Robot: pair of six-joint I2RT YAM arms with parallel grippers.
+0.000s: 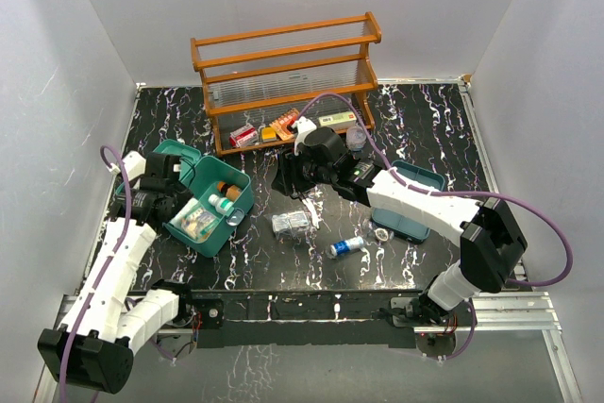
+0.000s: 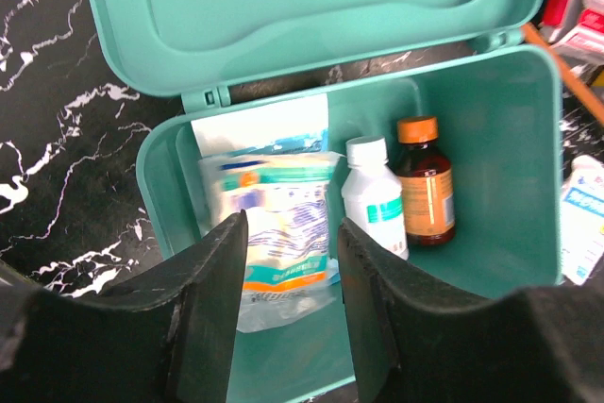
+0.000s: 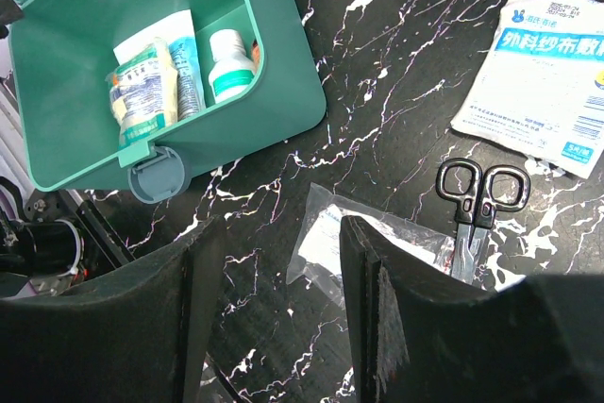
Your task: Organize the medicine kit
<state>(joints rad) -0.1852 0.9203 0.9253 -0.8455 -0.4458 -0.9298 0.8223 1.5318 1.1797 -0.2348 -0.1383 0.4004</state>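
Teal medicine kit (image 2: 491, 139) lies open on the bench (image 1: 425, 120), bottles (image 2: 373, 200) and packets (image 2: 278, 224) inside. Both jaws stand released, empty.

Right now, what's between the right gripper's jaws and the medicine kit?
Right wrist view: bare black table between the right gripper and the medicine kit; a clear packet lies beside that stretch.

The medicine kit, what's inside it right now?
Inside the open medicine kit: a brown bottle with an orange cap, a white bottle beside it, clear-wrapped packets, and a flat white pack behind them. Whatever lies under the packets is covered.
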